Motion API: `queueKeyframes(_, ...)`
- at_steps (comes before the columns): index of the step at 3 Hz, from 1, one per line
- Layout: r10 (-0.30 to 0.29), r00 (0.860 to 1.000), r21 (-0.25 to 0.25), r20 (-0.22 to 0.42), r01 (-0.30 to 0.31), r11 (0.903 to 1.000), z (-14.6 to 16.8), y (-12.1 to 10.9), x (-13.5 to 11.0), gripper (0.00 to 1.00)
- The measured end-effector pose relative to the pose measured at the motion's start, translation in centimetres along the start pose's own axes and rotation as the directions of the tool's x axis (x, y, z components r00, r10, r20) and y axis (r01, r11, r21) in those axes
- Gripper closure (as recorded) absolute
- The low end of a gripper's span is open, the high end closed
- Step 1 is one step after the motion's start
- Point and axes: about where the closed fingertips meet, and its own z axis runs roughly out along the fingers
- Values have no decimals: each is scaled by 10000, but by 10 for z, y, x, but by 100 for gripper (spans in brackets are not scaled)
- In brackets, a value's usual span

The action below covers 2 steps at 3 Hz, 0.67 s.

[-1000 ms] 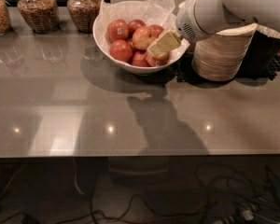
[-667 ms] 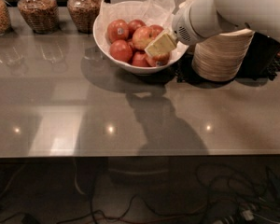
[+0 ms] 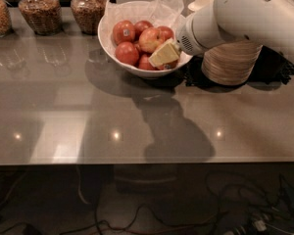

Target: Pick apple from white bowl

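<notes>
The white bowl (image 3: 110, 42), lined with crinkled white paper, stands at the back middle of the table and holds several red apples. An apple with a yellow blush (image 3: 151, 39) lies right of centre in it; no sticker shows on it. My gripper (image 3: 164, 55) reaches in from the right on the big white arm. Its tan tip is down among the apples at the bowl's front right, just below and right of the blushed apple. It covers another apple, of which only a red edge (image 3: 169, 65) shows.
A stack of tan disposable bowls (image 3: 230, 62) stands just right of the white bowl, partly behind my arm, on a dark mat (image 3: 277, 72). Three glass jars (image 3: 36, 13) of dry goods line the back left. The glossy grey tabletop (image 3: 112, 111) ends at a front edge.
My gripper has moved slightly down and left, deeper among the apples at the bowl's front right. The bowl and the apples have not shifted.
</notes>
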Motion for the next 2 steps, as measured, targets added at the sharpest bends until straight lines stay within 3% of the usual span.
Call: queueKeyframes(2, 527, 9980, 41, -363, -526, 9986, 17, -3, 14, 30)
